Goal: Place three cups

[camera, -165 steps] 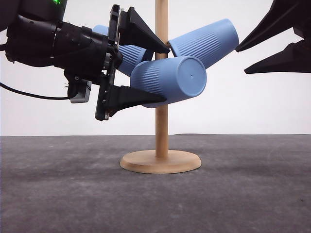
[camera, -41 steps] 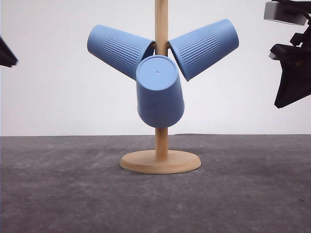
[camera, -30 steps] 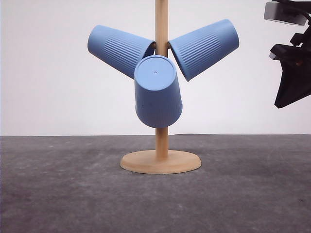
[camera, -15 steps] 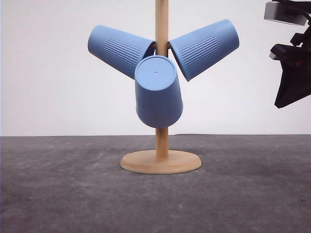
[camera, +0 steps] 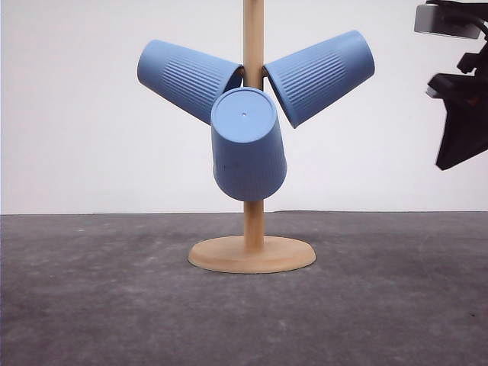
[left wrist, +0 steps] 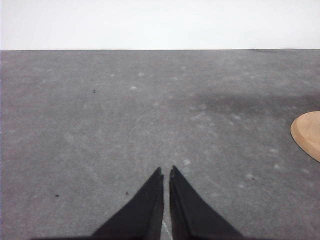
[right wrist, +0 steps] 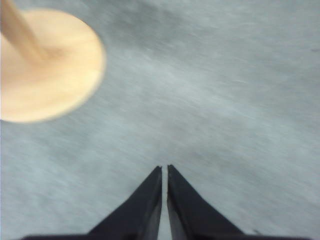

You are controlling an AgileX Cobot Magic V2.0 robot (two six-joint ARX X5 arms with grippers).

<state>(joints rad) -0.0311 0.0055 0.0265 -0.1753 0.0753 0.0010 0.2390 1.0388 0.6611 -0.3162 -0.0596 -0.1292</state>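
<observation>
I see all three cups hung on the wooden stand (camera: 252, 191): the left cup (camera: 187, 78) slants up and away to the left of the post, the right cup (camera: 322, 75) slants up to the right, and the front cup (camera: 248, 145) hangs in front of the post with its flat base toward me and its mouth tipped down; I cannot see inside any of them. The stand's round base sits on the grey table (camera: 91, 297). Against half a second ago the front cup hangs the same, its earlier swing over; the right arm at the frame's right edge has eased slightly lower. My left gripper (left wrist: 166, 172) points low over bare table with its fingers nearly touching, the stand's base at the edge of its view; my right gripper (right wrist: 164, 170) has its fingers pressed almost together too, gripping nothing, above the table near the base.
</observation>
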